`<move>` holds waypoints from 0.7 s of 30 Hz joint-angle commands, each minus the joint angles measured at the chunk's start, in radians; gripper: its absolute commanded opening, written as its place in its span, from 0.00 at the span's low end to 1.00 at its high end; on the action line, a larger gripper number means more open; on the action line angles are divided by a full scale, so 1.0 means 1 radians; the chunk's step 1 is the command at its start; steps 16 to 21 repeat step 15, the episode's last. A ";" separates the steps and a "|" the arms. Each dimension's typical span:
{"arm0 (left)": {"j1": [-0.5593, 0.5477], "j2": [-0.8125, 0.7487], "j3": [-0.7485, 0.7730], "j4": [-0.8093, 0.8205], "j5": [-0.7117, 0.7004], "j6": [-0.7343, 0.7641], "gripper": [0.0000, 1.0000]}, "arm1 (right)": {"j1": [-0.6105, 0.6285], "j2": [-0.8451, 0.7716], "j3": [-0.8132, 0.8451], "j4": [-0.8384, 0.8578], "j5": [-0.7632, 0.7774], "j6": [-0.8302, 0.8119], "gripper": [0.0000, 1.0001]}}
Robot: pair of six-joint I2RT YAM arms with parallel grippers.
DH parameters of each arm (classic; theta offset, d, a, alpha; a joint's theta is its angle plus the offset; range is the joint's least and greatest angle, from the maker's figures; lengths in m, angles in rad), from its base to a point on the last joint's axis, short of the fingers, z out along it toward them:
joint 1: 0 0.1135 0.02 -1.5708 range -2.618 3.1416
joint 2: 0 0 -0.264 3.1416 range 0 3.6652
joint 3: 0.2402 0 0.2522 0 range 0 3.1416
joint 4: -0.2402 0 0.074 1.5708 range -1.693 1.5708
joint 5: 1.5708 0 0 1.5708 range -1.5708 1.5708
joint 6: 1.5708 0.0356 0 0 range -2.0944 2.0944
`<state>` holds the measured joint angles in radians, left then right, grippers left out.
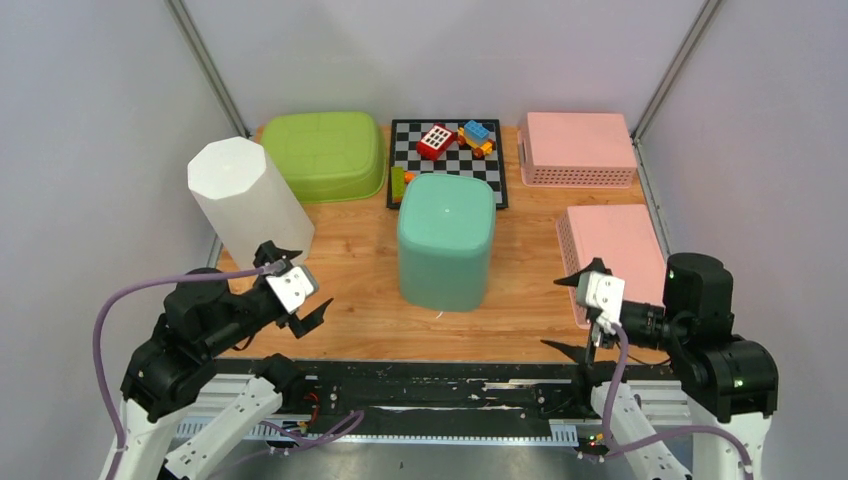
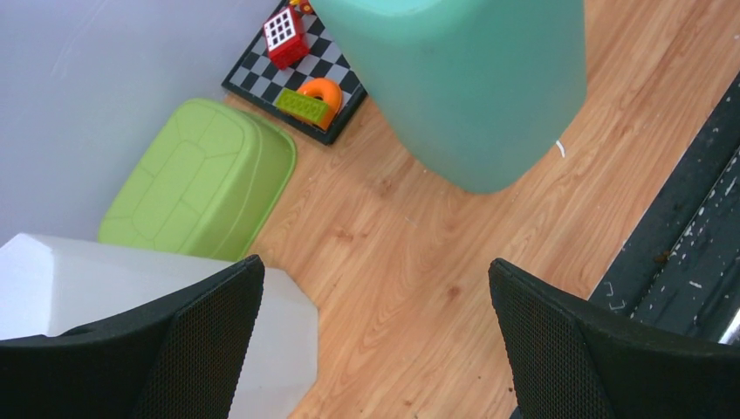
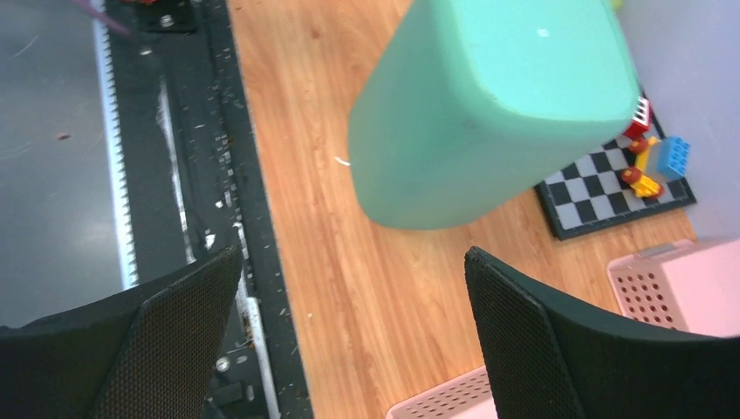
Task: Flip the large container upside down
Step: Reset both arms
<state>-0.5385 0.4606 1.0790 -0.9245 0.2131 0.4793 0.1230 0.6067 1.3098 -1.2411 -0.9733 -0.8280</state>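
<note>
Teal plastic container [image 1: 445,240]: middle of the frame on the wooden table [image 1: 350,310], closed flat face up and rim down on the wood. I judge it already inverted.
Left gripper [image 1: 312,280]: lower left of the frame, jaws spread wide and empty, apart from the container.
Right gripper [image 1: 552,314]: lower right, jaws likewise released with nothing between them, just beside the nearer pink perforated basket [image 1: 620,240].
Step in hand: probably clearing off after the flip. To do it well, draw each arm outward and avoid brushing the container's walls, so it sits square.
Edges: the container's near rim is close to the table's front edge and the black rail [image 1: 420,385]. Its far side is near the checkered board [image 1: 470,165].
Open room: there is bare wood on both sides of the container. The white octagonal bin [image 1: 245,195] crowds the left arm, and the basket crowds the right.
</note>
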 commanded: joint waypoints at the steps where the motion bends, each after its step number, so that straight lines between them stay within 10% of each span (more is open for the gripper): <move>1: 0.005 -0.057 -0.071 -0.027 -0.019 0.016 1.00 | -0.012 -0.063 -0.003 -0.275 -0.113 -0.239 1.00; 21: 0.035 -0.116 -0.166 0.070 -0.008 -0.017 1.00 | -0.013 -0.143 -0.052 -0.362 -0.139 -0.275 1.00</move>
